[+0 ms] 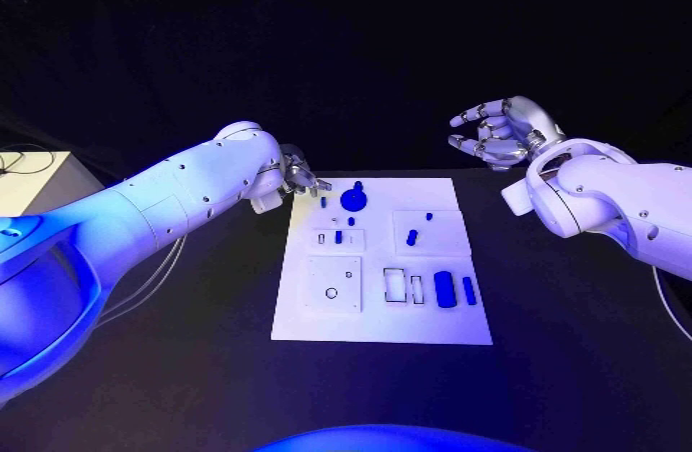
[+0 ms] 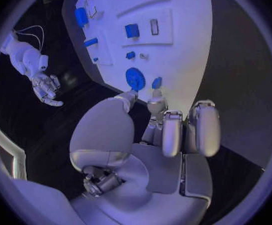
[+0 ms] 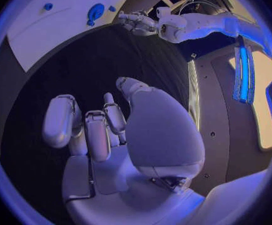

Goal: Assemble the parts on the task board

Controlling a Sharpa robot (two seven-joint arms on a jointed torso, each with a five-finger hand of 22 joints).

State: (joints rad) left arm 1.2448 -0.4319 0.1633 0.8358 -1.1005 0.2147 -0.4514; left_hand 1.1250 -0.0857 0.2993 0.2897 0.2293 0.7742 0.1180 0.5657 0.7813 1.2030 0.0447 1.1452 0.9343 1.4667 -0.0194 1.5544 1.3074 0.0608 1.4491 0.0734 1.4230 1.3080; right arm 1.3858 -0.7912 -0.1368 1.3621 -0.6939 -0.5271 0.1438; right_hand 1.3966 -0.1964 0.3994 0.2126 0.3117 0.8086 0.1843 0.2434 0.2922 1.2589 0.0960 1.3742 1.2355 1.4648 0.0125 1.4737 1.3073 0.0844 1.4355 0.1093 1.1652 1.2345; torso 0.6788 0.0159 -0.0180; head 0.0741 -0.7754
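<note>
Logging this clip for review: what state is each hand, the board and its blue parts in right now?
left hand: open, fingertips at the task board's far left corner, holding nothing.
right hand: open, raised off the table, fingers curled, empty.
task board: flat on the table.
round blue part: lying on the board, ungripped.
blue block: seated near the board's right edge.

Blk table (image 1: 577, 372) w/ white task board (image 1: 378, 322) on it.
</note>
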